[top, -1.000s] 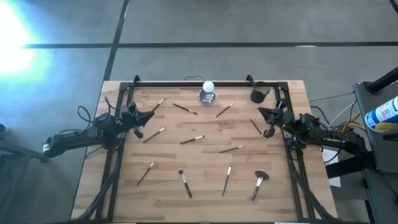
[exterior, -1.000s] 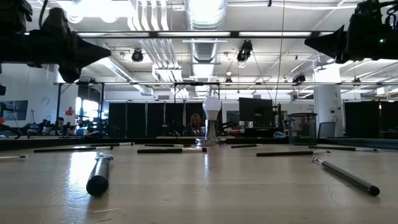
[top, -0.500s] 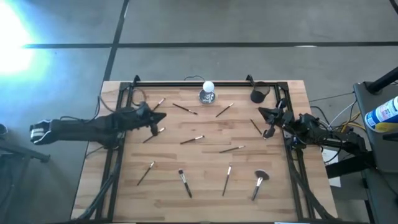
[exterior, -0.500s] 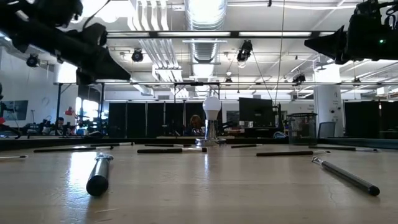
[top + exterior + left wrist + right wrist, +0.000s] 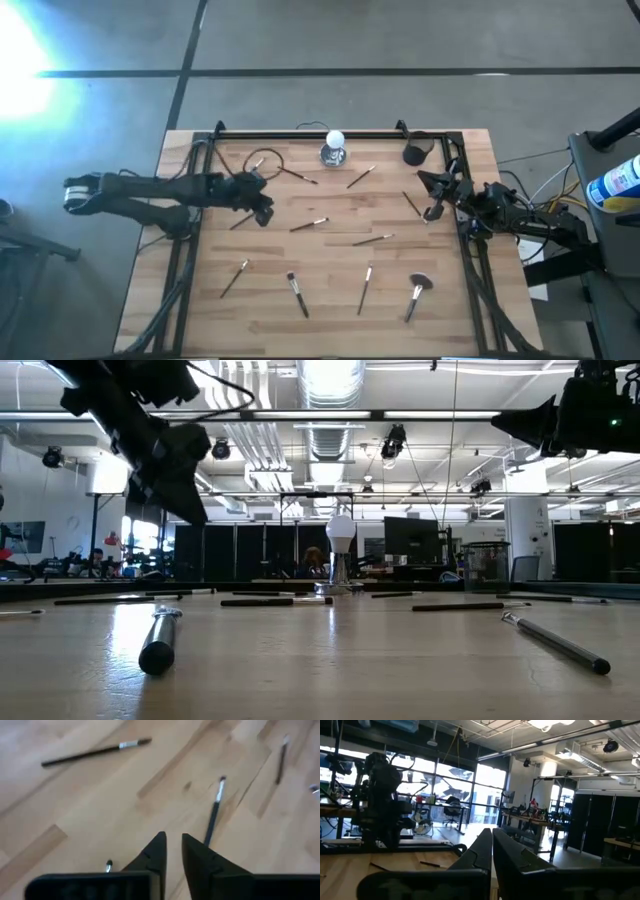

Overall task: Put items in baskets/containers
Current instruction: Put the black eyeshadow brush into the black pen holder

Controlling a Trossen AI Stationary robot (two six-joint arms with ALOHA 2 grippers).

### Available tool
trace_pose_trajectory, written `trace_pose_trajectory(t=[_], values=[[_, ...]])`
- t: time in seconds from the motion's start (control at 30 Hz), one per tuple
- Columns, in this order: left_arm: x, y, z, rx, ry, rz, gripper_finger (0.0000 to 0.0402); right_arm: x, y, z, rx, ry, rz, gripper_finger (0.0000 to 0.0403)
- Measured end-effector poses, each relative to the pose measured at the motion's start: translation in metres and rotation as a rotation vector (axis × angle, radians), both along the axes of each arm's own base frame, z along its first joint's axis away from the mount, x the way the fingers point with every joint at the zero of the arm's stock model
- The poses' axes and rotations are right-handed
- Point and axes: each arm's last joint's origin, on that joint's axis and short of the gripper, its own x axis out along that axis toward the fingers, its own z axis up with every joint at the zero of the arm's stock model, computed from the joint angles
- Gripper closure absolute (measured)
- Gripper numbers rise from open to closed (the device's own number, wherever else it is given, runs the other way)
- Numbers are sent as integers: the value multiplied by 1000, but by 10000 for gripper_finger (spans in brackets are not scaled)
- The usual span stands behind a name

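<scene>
The left gripper (image 5: 262,212) is hanging over the left part of the table (image 5: 470,310), its fingers nearly closed with only a thin slit between them, and it is holding nothing. Just under and beside it a brush (image 5: 241,219) is lying with its long axis running diagonally, so this arm is the nearer one by far. In the left wrist view a brush tip (image 5: 108,866) is showing right beside the fingers, and a black-handled brush (image 5: 213,811) is lying ahead of them, pointing away. To my eye, the fingers will need to open and straddle the handle across its width.

Going right, more brushes are lying scattered and well apart: one (image 5: 308,225) in the middle, one (image 5: 296,294) nearer the front edge, and the fan brush (image 5: 415,295) toward the front right. At the back a silver stand with a white ball (image 5: 333,150) is standing between the arms.

The black cup (image 5: 414,153) is sitting at the back right corner, well apart from the left gripper; a carried brush would probably have to pass the silver stand.

The right gripper (image 5: 432,196) is waiting near the cup at the right edge, its fingers almost shut and empty.
</scene>
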Motion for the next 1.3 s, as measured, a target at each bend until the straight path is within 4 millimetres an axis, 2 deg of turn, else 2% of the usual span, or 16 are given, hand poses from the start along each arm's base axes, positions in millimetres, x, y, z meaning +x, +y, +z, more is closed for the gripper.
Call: trace_pose_trajectory(t=[0.17, 0.33, 0.53, 0.83, 0.97, 1.3], values=[[8, 2, -22, -20, 138, 14, 297, 0, 0, 0, -1, 2, 0, 394], [7, 10, -41, 3, 297, 105, 290, 0, 0, 0, -19, 12, -7, 394], [15, 13, -49, -5, 295, 109, 291, 0, 0, -1, -42, 27, -15, 394], [15, 28, -65, -6, 379, 185, 291, 0, 0, 0, -54, 28, -19, 394], [19, 31, -72, -24, 390, 155, 291, 0, 0, 0, -54, 25, -19, 394], [21, 33, -75, -34, 387, 130, 291, 0, 0, 0, -54, 25, -19, 394]])
